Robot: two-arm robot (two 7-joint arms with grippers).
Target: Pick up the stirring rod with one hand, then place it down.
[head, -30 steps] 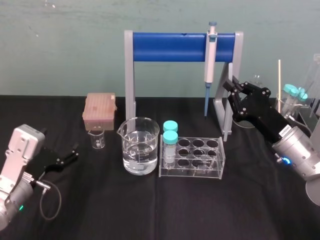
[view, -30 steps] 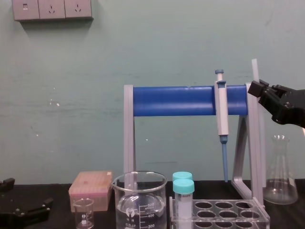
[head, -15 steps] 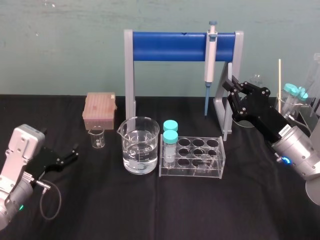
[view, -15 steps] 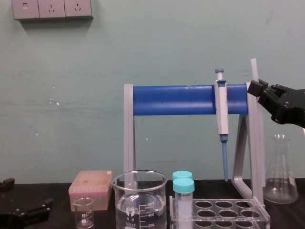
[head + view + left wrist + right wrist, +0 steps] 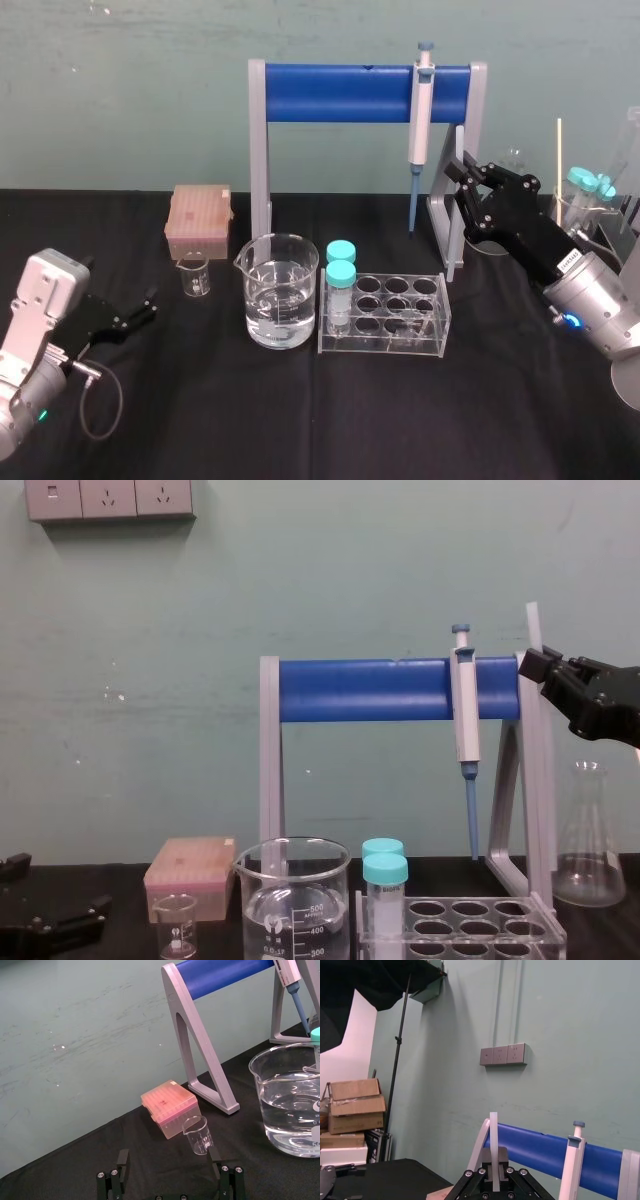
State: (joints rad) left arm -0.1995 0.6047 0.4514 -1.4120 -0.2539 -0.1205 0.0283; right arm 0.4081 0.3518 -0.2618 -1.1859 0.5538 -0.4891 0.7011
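Note:
The stirring rod [image 5: 456, 205] is a thin translucent white rod standing nearly upright beside the right post of the pipette stand [image 5: 478, 110]. My right gripper [image 5: 463, 172] is shut on it near its upper part, and rod sticks out above and below the fingers. In the chest view the rod [image 5: 541, 780] runs down along the post from the right gripper [image 5: 546, 666]. Its lower end shows beside the right post, but contact with the table cannot be told. The right wrist view has the rod [image 5: 493, 1135] rising from between the shut fingers. My left gripper [image 5: 140, 308] rests open at the left, low over the table.
A water-filled beaker [image 5: 281, 292] and a clear tube rack [image 5: 385, 318] with two teal-capped tubes [image 5: 341, 272] stand in the middle. A small beaker [image 5: 195, 275] and a pink tip box [image 5: 199, 220] are at the left. A blue-and-grey pipette [image 5: 421, 100] hangs on the stand. Glassware with a tan stick [image 5: 558, 165] crowds the right.

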